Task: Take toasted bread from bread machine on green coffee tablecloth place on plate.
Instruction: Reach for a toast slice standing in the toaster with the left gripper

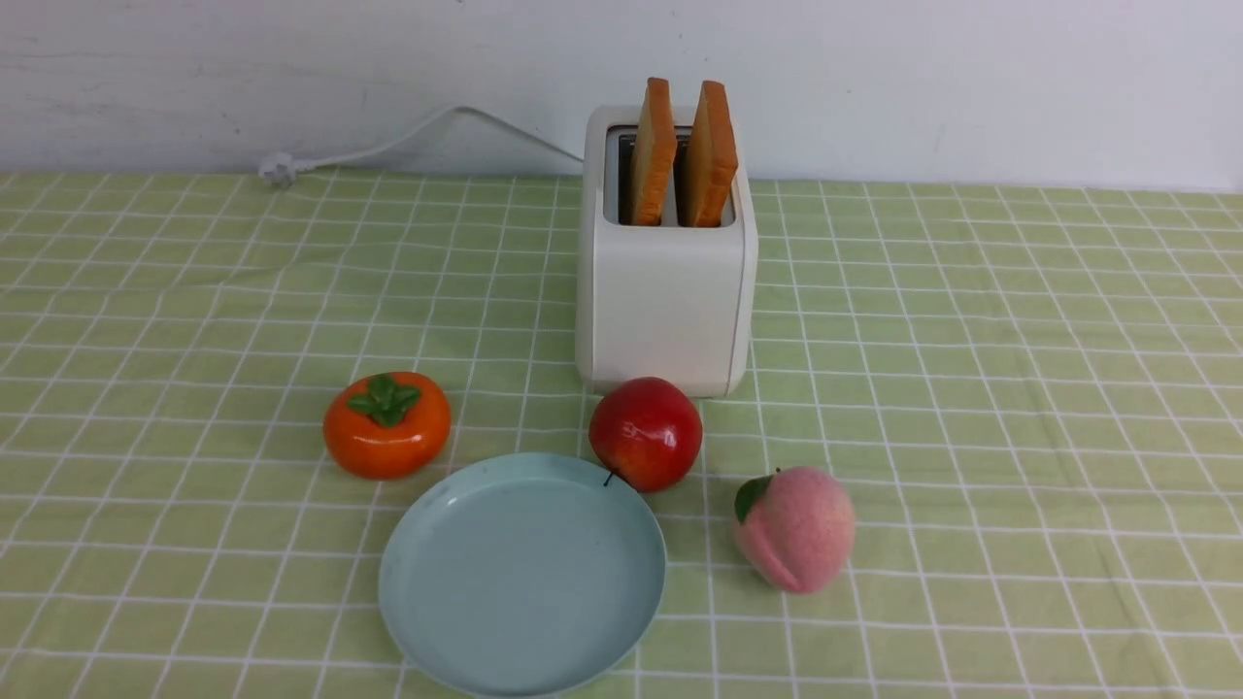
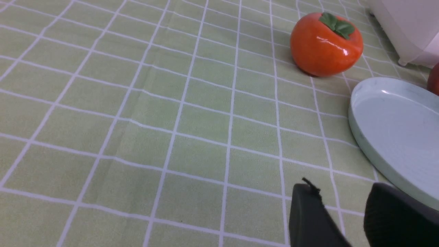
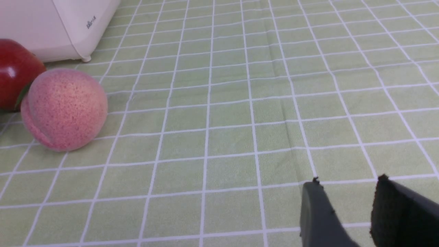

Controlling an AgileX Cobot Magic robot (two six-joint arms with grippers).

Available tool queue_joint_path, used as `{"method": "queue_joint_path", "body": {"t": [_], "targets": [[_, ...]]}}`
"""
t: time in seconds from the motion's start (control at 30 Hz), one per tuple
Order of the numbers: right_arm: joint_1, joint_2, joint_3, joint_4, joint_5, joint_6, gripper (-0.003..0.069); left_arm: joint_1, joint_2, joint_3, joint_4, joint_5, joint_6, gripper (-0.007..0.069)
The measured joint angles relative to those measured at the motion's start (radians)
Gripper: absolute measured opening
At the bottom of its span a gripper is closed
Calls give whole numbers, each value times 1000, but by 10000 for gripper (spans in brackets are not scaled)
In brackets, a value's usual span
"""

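Note:
Two slices of toasted bread (image 1: 653,152) (image 1: 711,155) stand upright in the slots of the white bread machine (image 1: 666,291) at the back middle of the green coffee tablecloth (image 1: 971,388). The pale blue plate (image 1: 521,573) lies at the front and holds nothing. Neither arm shows in the front view. My left gripper (image 2: 343,192) hangs open and empty over the cloth beside the plate's rim (image 2: 363,137). My right gripper (image 3: 346,187) hangs open and empty over bare cloth, well away from the bread machine's corner (image 3: 68,31).
An orange persimmon (image 1: 386,424) sits left of the plate. A red apple (image 1: 646,433) stands between the bread machine and the plate, touching the plate's rim. A pink peach (image 1: 795,527) lies right of the plate. A white cord (image 1: 388,146) runs along the back wall.

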State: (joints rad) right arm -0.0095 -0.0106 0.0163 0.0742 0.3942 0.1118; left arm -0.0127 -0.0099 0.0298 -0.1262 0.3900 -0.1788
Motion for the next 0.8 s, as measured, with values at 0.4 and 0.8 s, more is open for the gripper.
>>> {"method": "queue_joint_path", "body": {"t": [0.4, 0.8], "targets": [[0, 0, 0, 0, 0, 0, 241, 0, 0, 0, -258, -158, -39, 239], [0, 0, 0, -11, -2, 0, 241, 0, 0, -5, -736, -351, -50, 231]]}}
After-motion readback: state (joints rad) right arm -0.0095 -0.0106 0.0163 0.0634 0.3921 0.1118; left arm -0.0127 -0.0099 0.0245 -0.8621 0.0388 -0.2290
